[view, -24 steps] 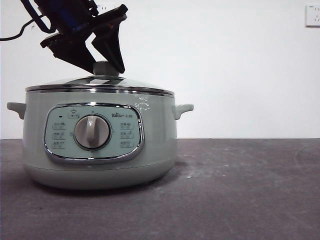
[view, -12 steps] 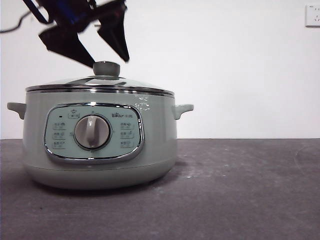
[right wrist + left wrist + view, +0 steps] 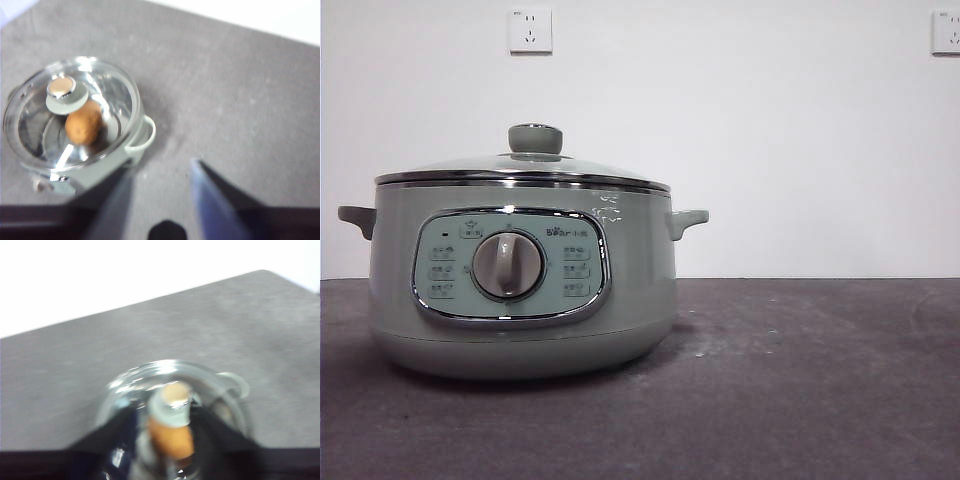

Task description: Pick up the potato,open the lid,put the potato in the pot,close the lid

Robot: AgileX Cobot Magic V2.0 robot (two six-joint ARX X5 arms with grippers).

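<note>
Sitting shut on the pot (image 3: pixel 520 290), the lid (image 3: pixel 75 117) is showing the potato (image 3: pixel 84 126) inside. Both my grippers, left (image 3: pixel 162 427) and right (image 3: pixel 162 197), are hanging above, fingers spread and empty. That glass is looking heavy, slippery, breakable; the knob (image 3: pixel 535 138) is the one safe hold.

Left wrist view blurred throughout

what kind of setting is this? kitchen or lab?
Probably a lab test bench, not a kitchen: a bare dark grey table, a plain white wall with sockets, and only one appliance, the pot, lid on, potato inside.
</note>
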